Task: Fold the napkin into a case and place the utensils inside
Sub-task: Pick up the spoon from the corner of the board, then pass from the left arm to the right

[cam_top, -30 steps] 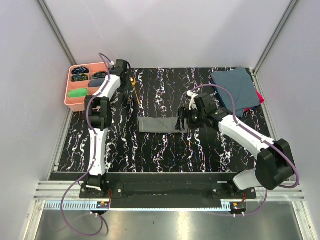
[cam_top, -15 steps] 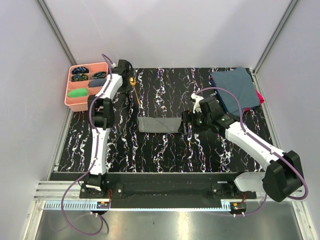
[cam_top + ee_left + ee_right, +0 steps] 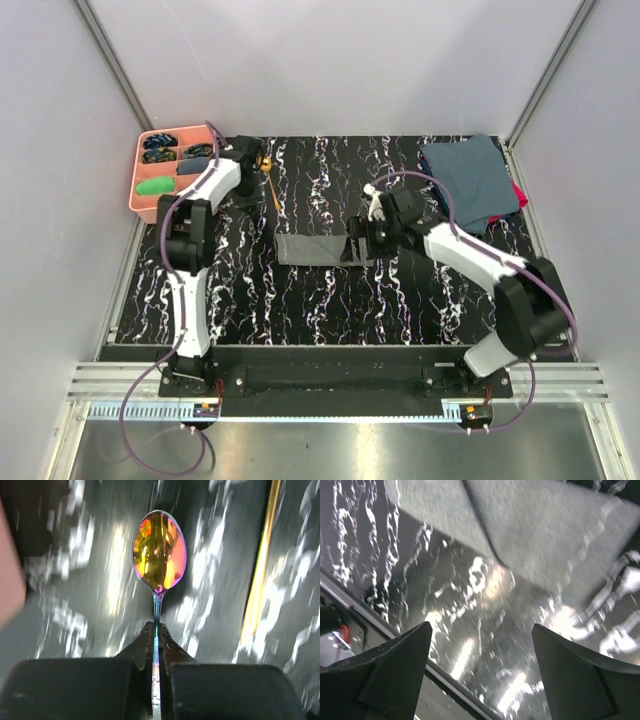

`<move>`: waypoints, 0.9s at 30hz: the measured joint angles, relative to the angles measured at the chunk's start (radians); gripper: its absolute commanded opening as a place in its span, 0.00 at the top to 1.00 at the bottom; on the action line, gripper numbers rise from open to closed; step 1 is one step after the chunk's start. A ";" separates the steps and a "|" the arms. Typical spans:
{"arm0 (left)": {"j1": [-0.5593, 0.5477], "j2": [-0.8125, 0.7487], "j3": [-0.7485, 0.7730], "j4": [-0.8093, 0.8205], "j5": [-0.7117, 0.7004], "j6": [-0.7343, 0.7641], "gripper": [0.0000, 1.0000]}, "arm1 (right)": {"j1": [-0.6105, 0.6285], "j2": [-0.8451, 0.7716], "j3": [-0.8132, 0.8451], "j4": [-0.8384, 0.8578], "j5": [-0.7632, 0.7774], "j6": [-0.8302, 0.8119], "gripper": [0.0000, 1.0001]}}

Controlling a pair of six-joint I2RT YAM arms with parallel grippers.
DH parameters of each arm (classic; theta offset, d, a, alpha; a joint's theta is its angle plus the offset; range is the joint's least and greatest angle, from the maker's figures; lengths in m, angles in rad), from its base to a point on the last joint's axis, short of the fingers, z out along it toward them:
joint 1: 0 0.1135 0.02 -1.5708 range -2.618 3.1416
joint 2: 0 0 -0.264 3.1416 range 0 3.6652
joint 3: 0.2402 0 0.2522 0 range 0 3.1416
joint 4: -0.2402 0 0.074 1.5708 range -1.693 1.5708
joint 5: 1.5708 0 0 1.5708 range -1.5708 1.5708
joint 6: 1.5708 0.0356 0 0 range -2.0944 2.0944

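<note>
The grey napkin lies folded as a narrow flat case (image 3: 315,248) in the middle of the table. My right gripper (image 3: 358,246) is open at its right end, well above the table. In the right wrist view the gripper (image 3: 481,627) is open and empty, with the grey cloth (image 3: 535,530) ahead of the fingers. My left gripper (image 3: 256,160) is at the back left, shut on the thin handle of a gold spoon (image 3: 159,555), whose bowl points away from the fingers. The second utensil (image 3: 272,190) lies on the table beside it, and its handle shows in the left wrist view (image 3: 260,575).
A pink compartment tray (image 3: 150,205) holding small items stands at the back left, close to the left gripper. Folded dark blue-teal cloths (image 3: 470,180) lie at the back right over something red. Grey walls enclose the black marbled table (image 3: 320,310).
My left gripper has come a little nearer from the back edge with the spoon. My right gripper has shifted left onto the case's right end.
</note>
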 measured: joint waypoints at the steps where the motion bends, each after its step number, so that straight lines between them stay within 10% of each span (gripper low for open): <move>1: 0.000 -0.055 -0.068 0.009 0.011 -0.003 1.00 | 0.000 0.050 0.028 0.012 -0.019 0.009 0.07; 12: -0.098 -0.676 -0.543 0.145 0.128 0.002 1.00 | -0.041 0.431 0.486 0.060 -0.306 0.058 0.20; 27: -0.440 -0.777 -0.665 0.158 0.145 0.128 1.00 | -0.050 0.499 0.626 -0.058 -0.539 -0.079 0.38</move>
